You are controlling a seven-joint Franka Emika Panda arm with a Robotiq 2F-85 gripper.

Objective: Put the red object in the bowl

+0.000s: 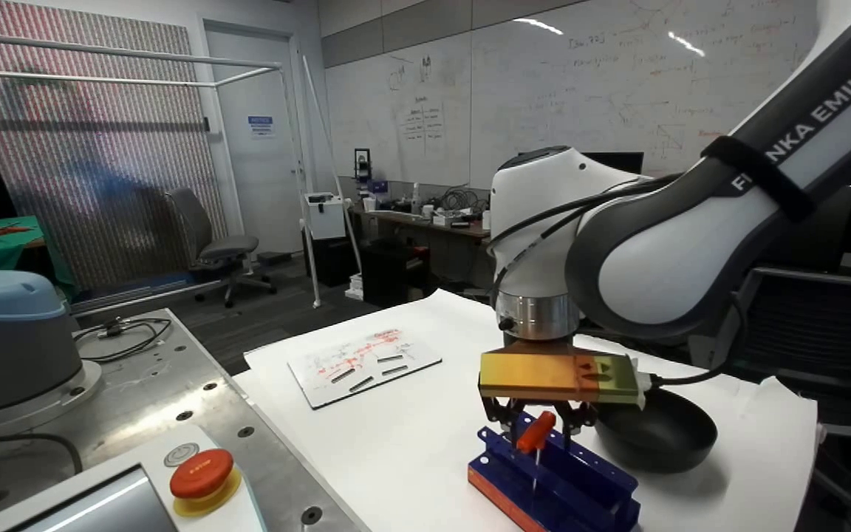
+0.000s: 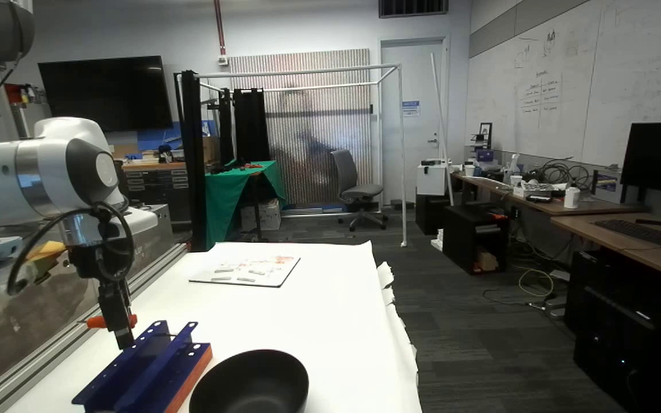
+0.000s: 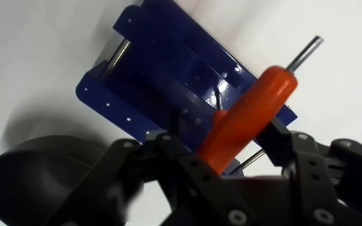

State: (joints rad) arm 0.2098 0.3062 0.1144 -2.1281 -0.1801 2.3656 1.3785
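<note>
The red object (image 1: 536,432) is a slim red-orange handle with a short metal shaft. In the wrist view the red object (image 3: 250,110) lies diagonally between the fingers, shaft pointing up-right. My gripper (image 1: 540,443) is closed partway, with the handle pinched aslant between its fingers. In an exterior view the red object (image 2: 96,322) sticks out on both sides of the fingers (image 2: 124,343), above the blue rack (image 2: 135,373). Its rear end is hidden by a finger in the wrist view. The black bowl (image 1: 662,443) stands beside the rack; it also shows in the wrist view (image 3: 33,182).
The blue rack (image 1: 588,473), with an orange side, lies directly under my gripper. A small whiteboard (image 1: 418,351) with several dark bars lies farther along the white table. A round red-orange button (image 1: 202,473) sits on a metal bench beside the table.
</note>
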